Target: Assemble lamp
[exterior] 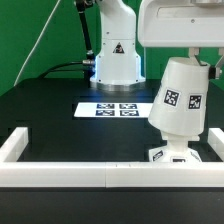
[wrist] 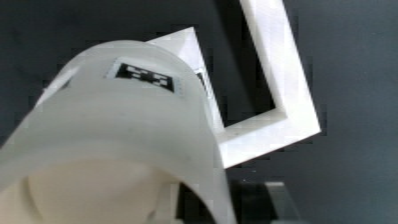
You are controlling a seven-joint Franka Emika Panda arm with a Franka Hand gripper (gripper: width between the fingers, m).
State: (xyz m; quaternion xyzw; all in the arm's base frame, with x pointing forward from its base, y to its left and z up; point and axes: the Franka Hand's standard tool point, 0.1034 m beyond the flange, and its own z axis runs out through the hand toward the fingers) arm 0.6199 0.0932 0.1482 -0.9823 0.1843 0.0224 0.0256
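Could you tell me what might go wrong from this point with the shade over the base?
1. The white tapered plastic shade hangs tilted above the blocky white base, so it may seat crooked.
2. The base stands right beside the white raised border rail; a sideways nudge could jam it there.
3. The gripper is hidden behind the shade, so a slipping grip would go unseen.

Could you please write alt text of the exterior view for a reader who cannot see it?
A white tapered plastic lamp shade with black-and-white square tags hangs tilted under the robot's gripper over a blocky white lamp base at the exterior view's right. Behind lie a flat white marker board on the black table and the white robot pedestal.
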